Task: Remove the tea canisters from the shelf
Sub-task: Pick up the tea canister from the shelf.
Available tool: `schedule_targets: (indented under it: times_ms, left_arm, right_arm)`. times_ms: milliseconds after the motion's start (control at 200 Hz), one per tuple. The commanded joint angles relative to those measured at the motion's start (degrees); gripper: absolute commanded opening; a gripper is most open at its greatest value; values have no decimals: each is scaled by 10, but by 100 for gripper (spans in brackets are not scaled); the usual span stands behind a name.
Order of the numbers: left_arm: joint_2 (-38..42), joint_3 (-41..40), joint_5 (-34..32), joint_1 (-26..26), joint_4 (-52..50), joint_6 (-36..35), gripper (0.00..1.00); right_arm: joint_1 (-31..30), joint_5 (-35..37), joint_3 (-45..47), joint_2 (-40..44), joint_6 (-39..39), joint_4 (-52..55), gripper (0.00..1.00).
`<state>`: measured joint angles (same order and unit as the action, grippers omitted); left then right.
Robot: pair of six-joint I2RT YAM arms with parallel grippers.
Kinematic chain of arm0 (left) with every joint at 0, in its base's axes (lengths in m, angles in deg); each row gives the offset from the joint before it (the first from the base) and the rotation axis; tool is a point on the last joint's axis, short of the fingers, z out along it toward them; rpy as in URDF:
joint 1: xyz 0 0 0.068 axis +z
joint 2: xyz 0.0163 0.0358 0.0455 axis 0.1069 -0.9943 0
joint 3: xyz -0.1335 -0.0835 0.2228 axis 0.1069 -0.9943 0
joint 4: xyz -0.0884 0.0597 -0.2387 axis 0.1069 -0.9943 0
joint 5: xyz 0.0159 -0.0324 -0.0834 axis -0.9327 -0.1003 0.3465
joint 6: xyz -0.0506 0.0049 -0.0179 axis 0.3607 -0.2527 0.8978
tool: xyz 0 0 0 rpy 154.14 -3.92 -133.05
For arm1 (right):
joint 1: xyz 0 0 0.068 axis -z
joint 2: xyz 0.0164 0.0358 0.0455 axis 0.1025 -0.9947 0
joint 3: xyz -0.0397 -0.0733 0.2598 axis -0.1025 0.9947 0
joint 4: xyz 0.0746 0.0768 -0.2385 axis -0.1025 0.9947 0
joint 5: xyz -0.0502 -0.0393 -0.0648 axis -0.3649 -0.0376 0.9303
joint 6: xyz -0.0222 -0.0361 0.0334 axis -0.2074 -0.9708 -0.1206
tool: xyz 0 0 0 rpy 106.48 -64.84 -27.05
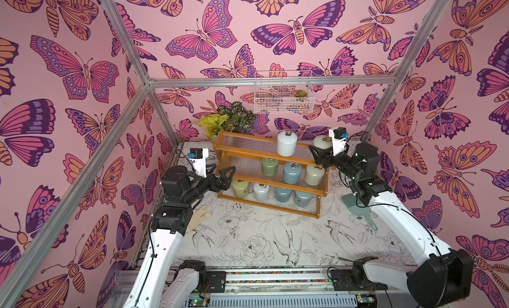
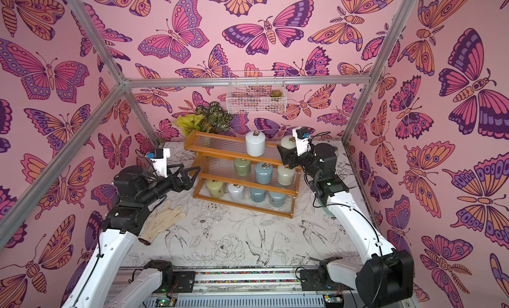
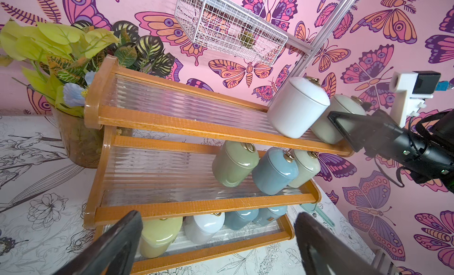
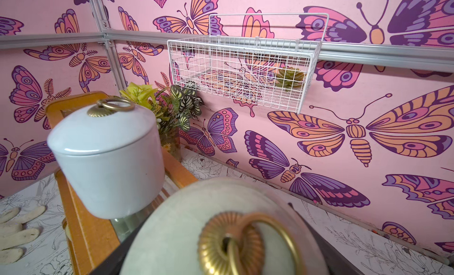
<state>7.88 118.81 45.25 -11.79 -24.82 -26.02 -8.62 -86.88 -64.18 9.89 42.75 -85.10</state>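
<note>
The shelf [image 1: 248,152] [image 2: 220,151] [image 3: 196,128] stands at the back of the table, and all of its three tiers carry tea canisters. On the top tier are a white canister [image 1: 286,144] [image 4: 108,163] and, at the right end, a cream canister [image 1: 322,142] [image 3: 321,131] [image 4: 177,232]. My right gripper [image 1: 319,149] [image 4: 221,261] is shut on the cream canister, which stands on the tier. The middle tier holds a sage green [image 1: 269,166], a blue [image 1: 292,171] and a pale [image 1: 314,174] canister. Several more sit on the bottom tier [image 3: 157,237]. My left gripper [image 1: 223,173] [image 3: 218,219] is open and empty at the shelf's left end.
A potted plant [image 1: 228,119] stands behind the shelf's left end. A white wire basket [image 1: 283,94] with a small succulent hangs on the back wall. A cream glove [image 2: 162,221] lies under my left arm, and a teal brush [image 1: 358,207] lies under my right arm.
</note>
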Motion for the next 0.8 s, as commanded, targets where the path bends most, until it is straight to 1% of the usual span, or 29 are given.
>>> schedule_targets:
  times_ms: [0,220,506,681,796]
  left_arm:
    - [4,-4,-8,-2,-10,-12,100]
    - [3,-7,-10,-2,-12,-14,100]
    - [-3,-7,-24,-2,-15,-20,100]
    - [-6,3,-53,-2,-42,-47,100]
    - [-1,4,-69,-2,-50,-51,100]
  right_arm:
    - [-1,-24,0,25,1,-48,69]
    - [-1,-33,-2,46,2,-51,69]
    - [-6,-74,-1,74,21,-48,69]
    - [-36,-83,-1,92,8,-25,69]
    - [-66,-78,0,98,-5,-7,69]
